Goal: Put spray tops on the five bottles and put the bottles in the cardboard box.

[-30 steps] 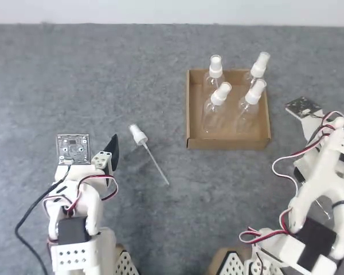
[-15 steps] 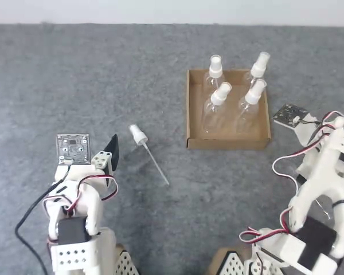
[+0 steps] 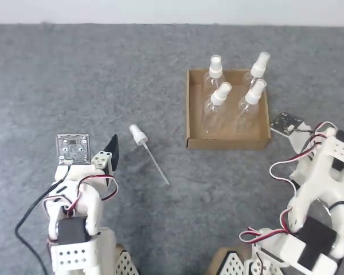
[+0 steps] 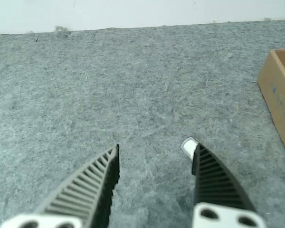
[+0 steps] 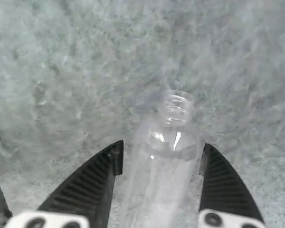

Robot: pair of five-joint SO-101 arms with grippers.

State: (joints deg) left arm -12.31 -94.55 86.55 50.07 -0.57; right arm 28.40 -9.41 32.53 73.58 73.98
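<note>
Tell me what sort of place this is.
Probably an indoor robotics test bench: two small robot arms side by side, a grey carpeted tabletop, and a plain white wall behind it.

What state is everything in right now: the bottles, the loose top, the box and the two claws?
box: open, holding four bottles.
four bottles: capped, upright.
spray top: loose, lying on the carpet.
left gripper: open, empty.
right gripper: open, one finger on each side of the fifth bottle.
fifth bottle: uncapped, outside the box.
</note>
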